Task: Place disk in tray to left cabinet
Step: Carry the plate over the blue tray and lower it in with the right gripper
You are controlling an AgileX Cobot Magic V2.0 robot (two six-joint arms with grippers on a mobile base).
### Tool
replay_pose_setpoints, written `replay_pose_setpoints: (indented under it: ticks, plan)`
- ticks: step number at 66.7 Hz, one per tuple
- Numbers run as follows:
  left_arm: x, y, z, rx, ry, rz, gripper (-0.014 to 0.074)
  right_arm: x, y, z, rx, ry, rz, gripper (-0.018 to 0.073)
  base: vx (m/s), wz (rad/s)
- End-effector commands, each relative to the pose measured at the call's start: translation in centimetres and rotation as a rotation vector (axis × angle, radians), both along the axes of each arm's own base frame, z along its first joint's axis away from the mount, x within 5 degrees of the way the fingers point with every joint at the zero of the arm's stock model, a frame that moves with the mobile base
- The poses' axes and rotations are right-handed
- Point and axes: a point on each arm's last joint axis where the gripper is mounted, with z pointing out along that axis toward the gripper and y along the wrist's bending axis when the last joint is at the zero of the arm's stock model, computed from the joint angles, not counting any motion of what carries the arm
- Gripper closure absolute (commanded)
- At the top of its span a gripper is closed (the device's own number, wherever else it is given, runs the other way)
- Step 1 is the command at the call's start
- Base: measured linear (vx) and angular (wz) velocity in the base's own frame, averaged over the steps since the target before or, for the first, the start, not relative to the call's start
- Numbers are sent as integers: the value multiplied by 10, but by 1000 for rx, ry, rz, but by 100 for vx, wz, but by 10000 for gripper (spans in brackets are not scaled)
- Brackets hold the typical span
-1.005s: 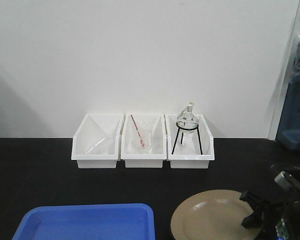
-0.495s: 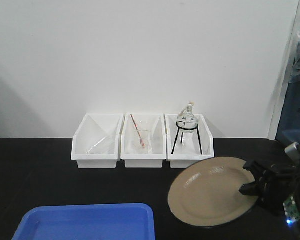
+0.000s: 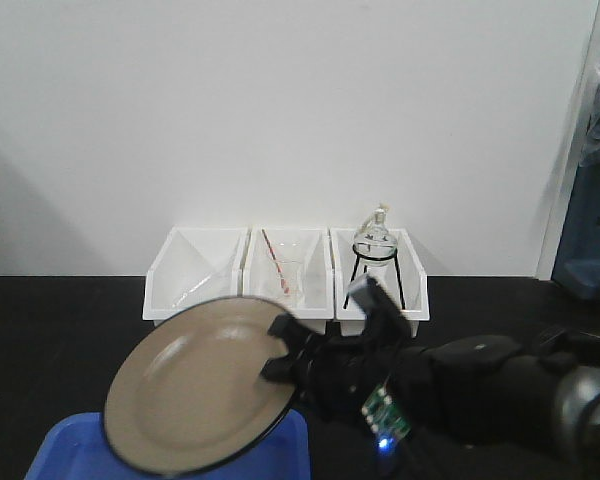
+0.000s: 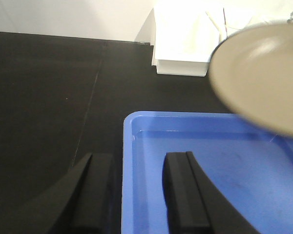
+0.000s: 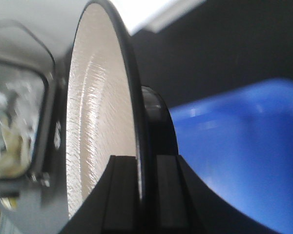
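Observation:
The tan disk with its black rim hangs tilted over the right part of the blue tray. My right gripper is shut on the disk's right edge. In the right wrist view the fingers pinch the rim of the disk at the right gripper, with the tray below. My left gripper is open well above the tray's left rim, one finger on each side of it and nothing held. The disk shows above the tray's far right. The left cabinet is out of view.
Three white bins stand in a row at the back against the wall. The right one holds a glass flask on a black tripod. The tabletop is black. Blue-grey equipment stands at the right edge.
My right gripper has lifted the disk from the table at the right and carried it left, tilting it, to above the blue tray. The tray has not moved.

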Motion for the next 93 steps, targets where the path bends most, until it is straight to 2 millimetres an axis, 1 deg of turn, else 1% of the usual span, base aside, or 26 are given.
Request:
replay_pose_setpoints:
  ticks: [1,2,9,17,22,29,36,43,50,59,64,70,74,79,85,93]
  plan:
    - [4,-1,16,-12,-101,-11,209,-6,22,13,61,-15,40,564,0,0]
    - [4,-1,16,-12,-101,-11,209,-7,25,11,59,-11,47,564,0,0]
    - [4,-1,16,-12,-101,-11,209,-11,44,-19,21,51,91,564,0,0]
    - [4,-1,16,-12,-101,-11,209,-11,52,-43,-11,96,106,564,0,0]
    - [4,-1,16,-12,-101,-11,209,-10,52,-53,-34,99,118,561,0,0]
    - [4,-1,16,-12,-101,-11,209,-9,53,-61,-77,77,146,551,0,0]
    - [4,-1,16,-12,-101,-11,209,-9,51,-62,-121,46,168,526,0,0]
    - [4,-1,16,-12,-101,-11,209,-5,46,-63,-151,28,163,468,0,0]
    - [4,-1,16,-12,-101,-11,209,0,36,-64,-159,26,190,376,0,0]
    - [4,-1,16,-12,-101,-11,209,6,22,-63,-133,48,237,207,0,0]
    - [4,-1,16,-12,-101,-11,209,7,17,-62,-111,61,256,125,0,0]
    - [4,-1,16,-12,-101,-11,209,3,20,-61,-97,57,311,43,0,0]
    - [4,-1,16,-12,-101,-11,209,0,21,-60,-100,28,369,15,0,0]
    - [4,-1,16,-12,-101,-11,209,-1,22,-58,-106,-1,412,8,0,0]
    - [4,-1,16,-12,-101,-11,209,0,18,-55,-128,-26,417,8,0,0]
    - [4,-1,16,-12,-101,-11,209,3,7,-44,-176,-74,406,8,0,0]
